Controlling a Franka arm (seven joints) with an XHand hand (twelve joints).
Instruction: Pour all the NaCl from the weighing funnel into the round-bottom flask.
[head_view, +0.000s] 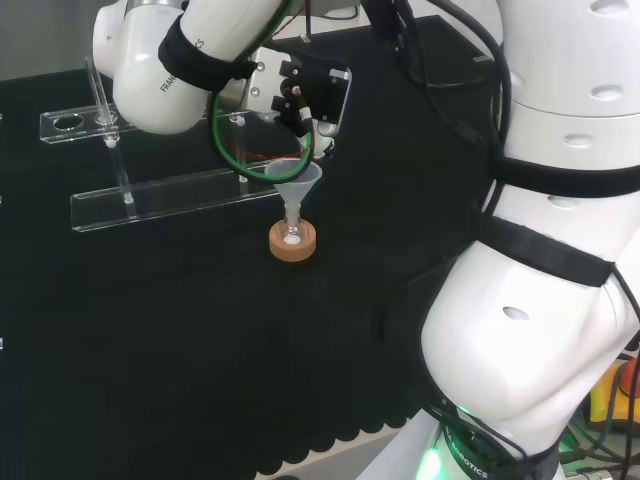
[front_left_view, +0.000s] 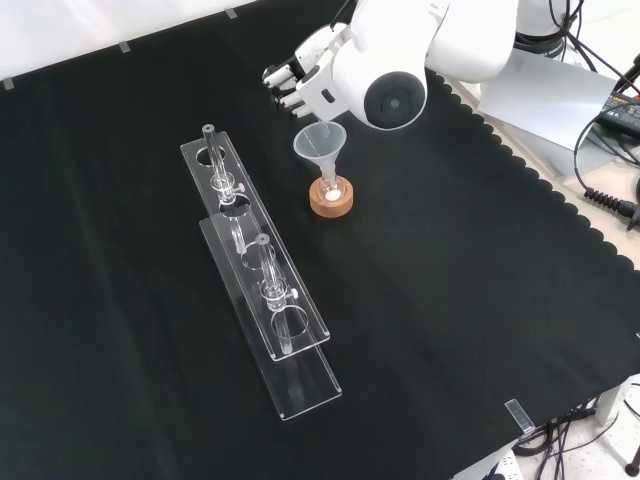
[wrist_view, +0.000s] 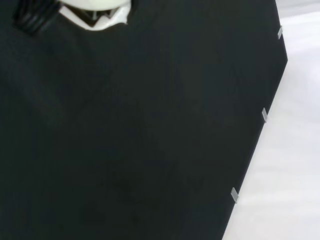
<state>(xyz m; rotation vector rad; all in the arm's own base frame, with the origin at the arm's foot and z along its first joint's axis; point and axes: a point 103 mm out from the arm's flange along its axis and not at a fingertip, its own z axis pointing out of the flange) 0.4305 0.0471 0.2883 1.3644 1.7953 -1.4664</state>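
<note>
Black cloth covers the whole bench. Working left to right in the front view, we first pass two clear acrylic racks (front_left_view: 262, 290) lying parallel, well apart from the action. Next comes the translucent plastic funnel (front_left_view: 320, 146), standing upright with its stem down into the small round-bottom flask (front_left_view: 330, 189), which sits on a tan cork ring stand (front_left_view: 331, 199); a white patch, likely NaCl, shows inside the flask.

The black and white hand (front_left_view: 300, 82) hangs just beyond and above the funnel's mouth. Its fingers look curled together, but we cannot tell whether they clamp a weighing funnel; none is plainly visible to us.

The coming pour turns on this: the funnel mouth lies just below the fingertips, its axis vertical.

From the head view we get the hand's (head_view: 300, 95) back plate directly over the funnel (head_view: 296, 180). The wrist view gives bare cloth and the bench edge.
</note>
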